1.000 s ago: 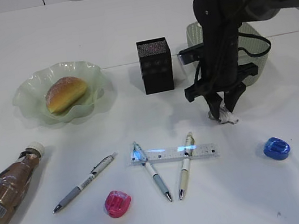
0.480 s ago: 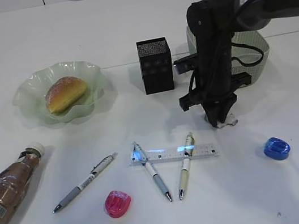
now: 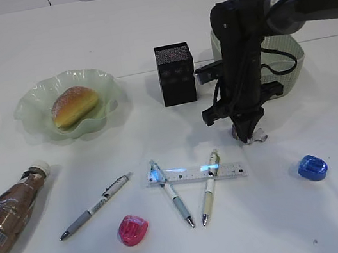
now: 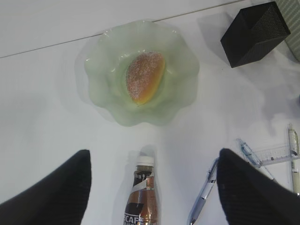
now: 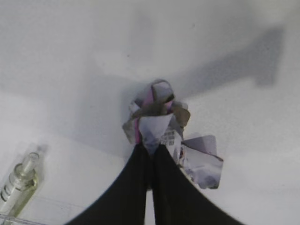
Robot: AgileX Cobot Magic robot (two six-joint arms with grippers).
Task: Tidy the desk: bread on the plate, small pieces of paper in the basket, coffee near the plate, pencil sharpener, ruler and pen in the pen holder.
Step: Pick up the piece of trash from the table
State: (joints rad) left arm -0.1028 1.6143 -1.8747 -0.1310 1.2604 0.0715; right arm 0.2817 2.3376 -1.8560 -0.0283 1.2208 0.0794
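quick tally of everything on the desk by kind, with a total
pens: 3
pencil sharpeners: 2, pink and blue
ruler: 1
bread: 1
plate: 1
coffee: 1
pen holder: 1
basket: 1
crumpled paper: 1 in view
total: 12

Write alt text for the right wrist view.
The right gripper, fingers together, pinches a crumpled ball of printed paper on the white desk. A pen's clicker end shows at lower left.
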